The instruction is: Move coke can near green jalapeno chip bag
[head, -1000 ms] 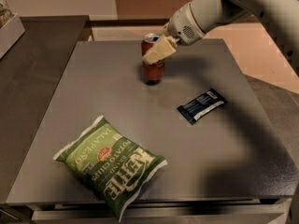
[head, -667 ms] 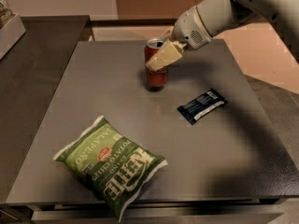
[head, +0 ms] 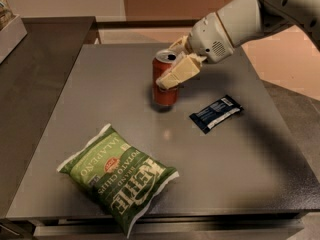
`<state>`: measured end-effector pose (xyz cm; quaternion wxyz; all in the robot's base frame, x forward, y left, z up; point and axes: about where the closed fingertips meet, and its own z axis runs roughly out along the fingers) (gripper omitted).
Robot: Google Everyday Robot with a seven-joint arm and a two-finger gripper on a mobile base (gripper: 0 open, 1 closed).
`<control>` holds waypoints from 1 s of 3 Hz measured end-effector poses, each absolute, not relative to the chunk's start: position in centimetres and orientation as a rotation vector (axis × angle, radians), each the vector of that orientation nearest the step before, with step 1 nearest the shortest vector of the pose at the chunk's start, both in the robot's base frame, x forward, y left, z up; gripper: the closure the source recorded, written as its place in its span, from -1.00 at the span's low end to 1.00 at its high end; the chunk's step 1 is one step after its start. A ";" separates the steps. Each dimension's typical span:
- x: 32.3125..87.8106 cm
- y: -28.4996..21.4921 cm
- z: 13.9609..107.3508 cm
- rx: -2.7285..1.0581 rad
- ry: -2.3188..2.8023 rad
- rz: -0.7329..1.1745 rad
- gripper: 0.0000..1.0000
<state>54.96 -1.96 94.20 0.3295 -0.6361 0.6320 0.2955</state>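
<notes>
The coke can (head: 163,91), red with a silver top, stands upright at the middle of the grey table (head: 250,174). My gripper (head: 170,76) reaches in from the upper right and is shut on the can; one cream finger (head: 179,72) lies across its right side, and the other finger is hidden behind the can. I cannot tell whether the can rests on the table or hangs just above it. The green jalapeno chip bag (head: 117,176) lies flat at the front left of the table, well apart from the can.
A flat dark blue-black snack wrapper (head: 216,113) lies to the right of the can. A dark counter (head: 40,64) adjoins the table on the left, with a light bin (head: 11,31) at its far end. The table's front edge runs beneath the bag's overhanging lower corner.
My gripper has carried the coke can from the back of the table toward the front, closer to the chip bag. The bag and the wrapper have not moved.
</notes>
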 end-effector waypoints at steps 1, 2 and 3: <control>52.5 -1.2 94.5 -1.712 1.610 0.828 1.00; 52.4 -1.1 94.4 -1.715 1.609 0.829 1.00; 51.8 -0.5 93.6 -1.731 1.590 0.844 1.00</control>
